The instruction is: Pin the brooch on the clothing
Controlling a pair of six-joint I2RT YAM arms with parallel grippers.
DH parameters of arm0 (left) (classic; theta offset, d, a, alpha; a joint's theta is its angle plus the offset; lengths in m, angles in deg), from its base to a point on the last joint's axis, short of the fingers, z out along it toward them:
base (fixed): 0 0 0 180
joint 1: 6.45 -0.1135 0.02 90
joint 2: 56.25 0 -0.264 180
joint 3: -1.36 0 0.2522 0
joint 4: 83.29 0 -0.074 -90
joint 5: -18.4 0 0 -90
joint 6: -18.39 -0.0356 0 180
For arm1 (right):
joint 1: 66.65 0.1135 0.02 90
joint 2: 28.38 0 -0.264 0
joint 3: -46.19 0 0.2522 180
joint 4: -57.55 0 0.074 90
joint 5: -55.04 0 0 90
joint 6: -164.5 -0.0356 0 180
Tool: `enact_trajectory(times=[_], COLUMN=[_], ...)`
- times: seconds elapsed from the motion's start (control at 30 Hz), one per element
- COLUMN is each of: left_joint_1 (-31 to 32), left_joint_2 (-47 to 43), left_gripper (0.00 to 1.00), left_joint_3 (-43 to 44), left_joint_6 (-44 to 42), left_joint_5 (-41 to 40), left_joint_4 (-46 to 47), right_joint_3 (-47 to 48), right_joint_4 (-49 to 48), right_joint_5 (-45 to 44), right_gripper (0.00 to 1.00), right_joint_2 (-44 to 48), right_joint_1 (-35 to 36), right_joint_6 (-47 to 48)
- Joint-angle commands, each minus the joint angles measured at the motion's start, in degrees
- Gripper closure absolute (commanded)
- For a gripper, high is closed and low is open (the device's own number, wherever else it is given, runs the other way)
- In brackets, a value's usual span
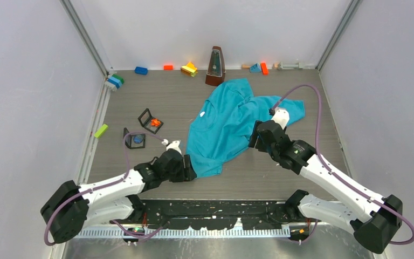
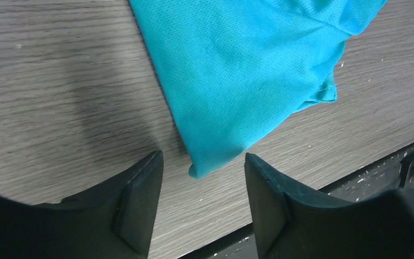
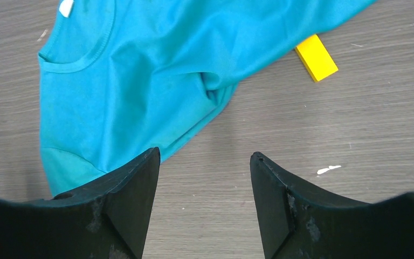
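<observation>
The clothing (image 1: 226, 127), a teal T-shirt with a white neck label (image 1: 202, 114), lies crumpled mid-table. My left gripper (image 1: 191, 171) is at its near left corner. In the left wrist view the left gripper (image 2: 203, 157) stands open, with the clothing's corner tip (image 2: 197, 170) lying loose between the fingers, touching neither. My right gripper (image 1: 254, 141) hovers at the shirt's right edge; the right gripper (image 3: 205, 154) is open over bare wood, the clothing (image 3: 140, 81) beside its left finger. Two small open black cases hold an orange piece (image 1: 154, 123) and a bluish round piece (image 1: 136, 141); which one is the brooch I cannot tell.
A wooden metronome (image 1: 215, 66) stands behind the shirt. Coloured blocks line the back wall (image 1: 188, 69), a green block (image 1: 101, 130) lies at the left. A yellow block (image 3: 315, 56) pokes out from under the shirt. The black rail (image 2: 377, 178) marks the near edge.
</observation>
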Motion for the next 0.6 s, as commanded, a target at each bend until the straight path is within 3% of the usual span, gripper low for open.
enact_trajectory(times=[0.0,0.37,0.5,0.57], left_joint_1=[1.9,3.5,2.8,1.5], left_joint_2=[3.2,7.2,6.3,6.2], left_gripper=[0.45,0.82,1.00,1.00], left_joint_3=[2.0,3.5,13.3,21.7], left_joint_6=[0.7,3.1,-3.0,-9.5], left_joint_5=[-4.3,0.5,3.4,5.8], left_joint_4=[3.7,9.1,4.6,-1.6], right_joint_3=[-1.5,-2.6,-0.7,1.0], right_joint_4=[0.8,1.7,3.9,6.0], right_joint_5=[-1.3,-2.6,-4.1,-5.3], right_gripper=[0.32,0.32,0.23,0.22], right_joint_2=[1.6,2.7,3.4,3.9], right_joint_1=[-0.8,-1.5,-1.8,-1.8], right_joint_6=[0.3,0.0,0.5,0.7])
